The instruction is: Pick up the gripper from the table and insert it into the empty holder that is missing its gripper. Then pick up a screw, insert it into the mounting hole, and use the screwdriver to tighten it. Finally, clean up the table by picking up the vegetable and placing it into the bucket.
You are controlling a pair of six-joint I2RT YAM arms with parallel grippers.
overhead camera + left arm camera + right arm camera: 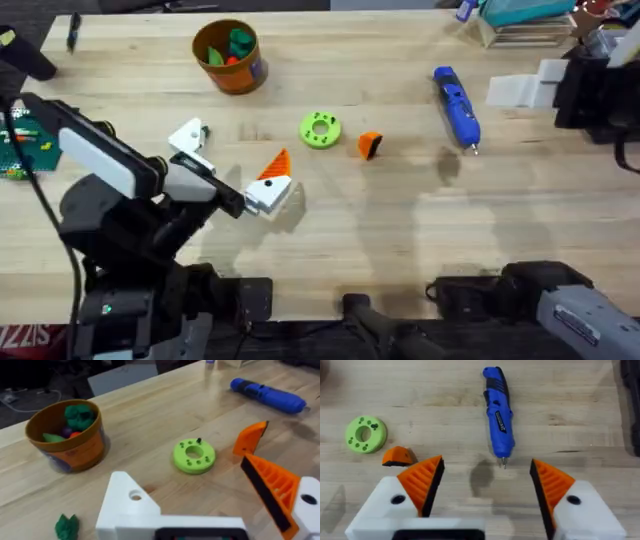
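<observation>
The gripper, a small orange wedge-shaped plastic fingertip with a dark end (pixel 370 145), is lying loose on the wooden table (pixel 400 230), so we are judging the first step as not yet done.

The left gripper (pixel 230 160) is spreading its fingers wide and gripping nothing. One finger is the holder, a bare white triangular plastic mount with an open hole (pixel 131 502); the other is wearing its orange ribbed pad (pixel 270 485). The right gripper (pixel 485 480) is also gaping open and empty, with both orange pads in place.

Moving outward, a round lime-green disc with a centre hole (pixel 320 130) is sitting just beside the wedge. A small dark pin on it may be a screw; we cannot tell. The blue cylindrical powered screwdriver (pixel 457 105) is lying untouched, well apart from the disc. The small dark-green toy vegetable (pixel 66 526) is resting on the table outside the round orange bucket (pixel 228 57), so inserting, screwing and cleanup are all remaining.

The bucket's blue label and the screwdriver's small label are too blurred for us to read.
</observation>
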